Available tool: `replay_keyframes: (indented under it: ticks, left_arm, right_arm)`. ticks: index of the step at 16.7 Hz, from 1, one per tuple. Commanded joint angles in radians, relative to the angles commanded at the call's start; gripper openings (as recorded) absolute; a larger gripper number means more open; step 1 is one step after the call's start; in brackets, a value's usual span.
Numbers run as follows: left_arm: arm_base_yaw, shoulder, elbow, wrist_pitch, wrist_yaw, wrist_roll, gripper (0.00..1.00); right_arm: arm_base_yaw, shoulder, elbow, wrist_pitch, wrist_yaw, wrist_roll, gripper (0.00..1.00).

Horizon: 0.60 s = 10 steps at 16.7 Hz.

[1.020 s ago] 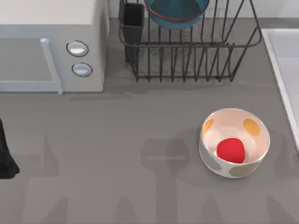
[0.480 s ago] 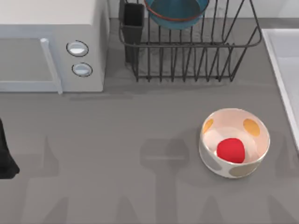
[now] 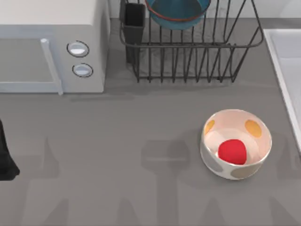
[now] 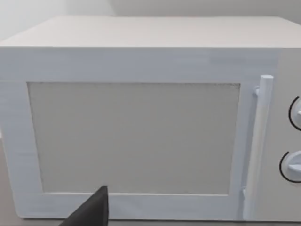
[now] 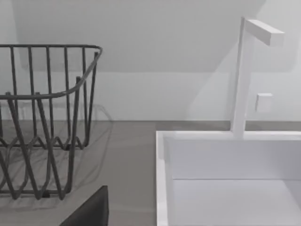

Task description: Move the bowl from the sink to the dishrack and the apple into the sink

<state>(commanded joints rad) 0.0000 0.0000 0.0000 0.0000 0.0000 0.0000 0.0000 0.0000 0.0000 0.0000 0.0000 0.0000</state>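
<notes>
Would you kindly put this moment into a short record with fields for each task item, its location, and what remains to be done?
bowl: in the dishrack, by the top view's upper edge
apple: inside the spotted bowl on the table, left of the sink
sink contents: none visible
done: bowl in rack
remaining: apple into sink
left arm: at the table's left edge

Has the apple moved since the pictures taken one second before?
No. The apple lies inside the spotted bowl, at the same spot below the dishrack.
</notes>
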Motion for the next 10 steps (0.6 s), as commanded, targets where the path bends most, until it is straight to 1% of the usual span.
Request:
replay_keyframes:
  ticks: [5, 7, 10]
  left_arm:
    - [0.0, 0.0, 0.0, 0.0, 0.0, 0.0, 1.0]
    - [0.0, 0.0, 0.0, 0.0, 0.0, 0.0, 1.0]
    - [0.0, 0.0, 0.0, 0.0, 0.0, 0.0, 1.0]
  right_arm:
    - [0.011, 0.031, 0.03, -0.022, 0.0, 0.01, 1.0]
    - [0.038, 0.104, 0.1, -0.074, 0.0, 0.034, 1.0]
    - [0.101, 0.294, 0.26, -0.197, -0.002, 0.09, 1.0]
